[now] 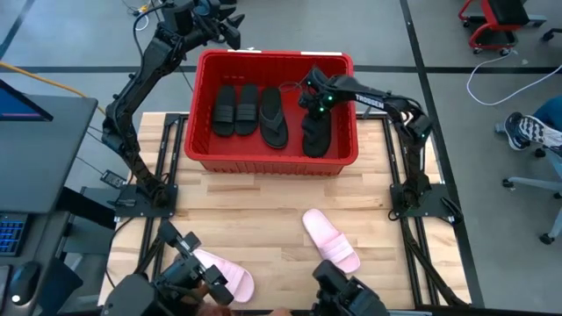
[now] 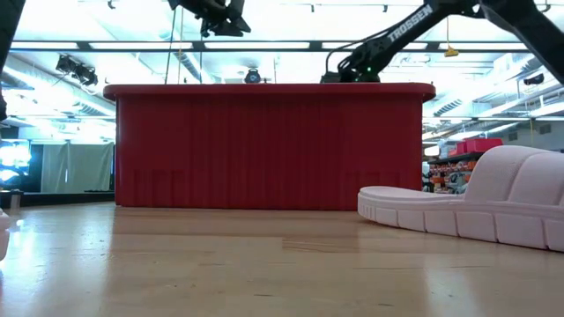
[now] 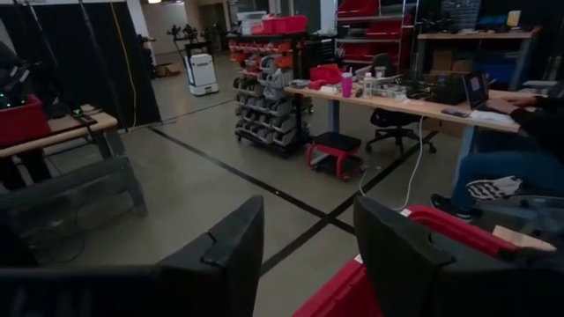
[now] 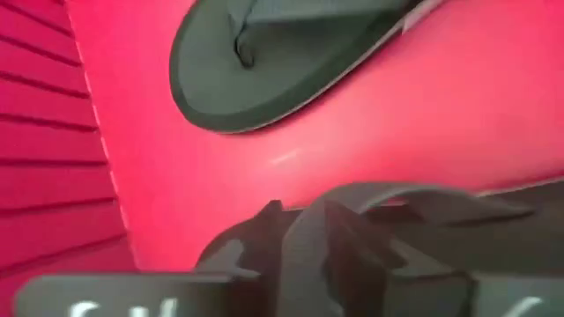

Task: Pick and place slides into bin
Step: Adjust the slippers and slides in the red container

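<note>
**Tallying slides: four in the bin, two waiting on the desk**

Counting from the overhead camera, the red bin (image 1: 204, 105) is holding four black items: two wide-strap slides (image 1: 235, 111) lying side by side near its left wall, one flip-flop (image 1: 273, 116) in the middle, and a second flip-flop (image 1: 316, 133) toward the right wall. The right pincer (image 1: 314, 98) is hovering inside the bin just above that last flip-flop; its wrist camera is showing the thong strap right at the fingers, but whether the jaws are gripping or letting go cannot be told. The left pincer (image 1: 230, 28) is waiting raised beyond the bin's far left corner, its fingers (image 3: 231, 255) standing spread with nothing between them.

Remaining, by my reckoning: two pale pink slides. One (image 1: 331, 240) is lying on the near part of the desk (image 1: 263, 206), right of centre; the other (image 1: 226, 276) is sitting at the near left edge. Roughly two thirds appears done.

Surface: light wooden planks framed by dark rails. Room: grey floor with dark line markings, shelving, a workbench, and a seated person's legs at the far right.
</note>
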Robot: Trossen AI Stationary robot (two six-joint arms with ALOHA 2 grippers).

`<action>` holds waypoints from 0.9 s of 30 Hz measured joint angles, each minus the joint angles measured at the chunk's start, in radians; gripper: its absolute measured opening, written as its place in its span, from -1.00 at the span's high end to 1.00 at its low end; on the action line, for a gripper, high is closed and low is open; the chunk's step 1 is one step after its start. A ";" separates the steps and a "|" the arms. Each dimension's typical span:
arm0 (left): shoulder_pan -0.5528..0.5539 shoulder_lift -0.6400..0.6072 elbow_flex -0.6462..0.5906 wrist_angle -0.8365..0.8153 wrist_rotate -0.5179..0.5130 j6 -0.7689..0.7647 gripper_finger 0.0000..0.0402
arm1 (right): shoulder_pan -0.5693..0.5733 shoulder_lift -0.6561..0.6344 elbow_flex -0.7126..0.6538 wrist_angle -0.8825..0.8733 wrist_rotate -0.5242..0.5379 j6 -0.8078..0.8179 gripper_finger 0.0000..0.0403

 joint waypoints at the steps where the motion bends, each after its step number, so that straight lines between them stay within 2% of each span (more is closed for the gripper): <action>1: 0.000 0.000 0.000 -0.002 0.000 0.000 0.11 | 0.000 0.009 0.000 -0.008 -0.007 0.018 0.47; 6: 0.000 0.000 0.000 -0.009 0.001 0.000 0.11 | 0.003 0.014 0.000 -0.070 -0.008 0.036 0.20; 9: 0.000 0.000 0.000 -0.009 0.001 0.000 0.11 | 0.002 0.013 0.000 -0.074 0.043 0.025 0.10; 11: -0.001 0.000 0.000 -0.010 0.001 -0.001 0.11 | 0.000 0.018 0.000 -0.075 0.072 0.020 0.06; 17: -0.012 0.001 0.000 -0.029 0.001 -0.002 0.12 | -0.004 0.031 -0.037 -0.066 0.062 0.016 0.01; 23: -0.014 0.001 0.000 -0.051 0.001 -0.002 0.14 | 0.003 0.031 -0.110 -0.024 -0.010 -0.008 0.15; 27: -0.014 0.001 0.000 -0.051 0.001 -0.004 0.14 | 0.003 0.031 -0.140 0.033 -0.009 -0.001 0.49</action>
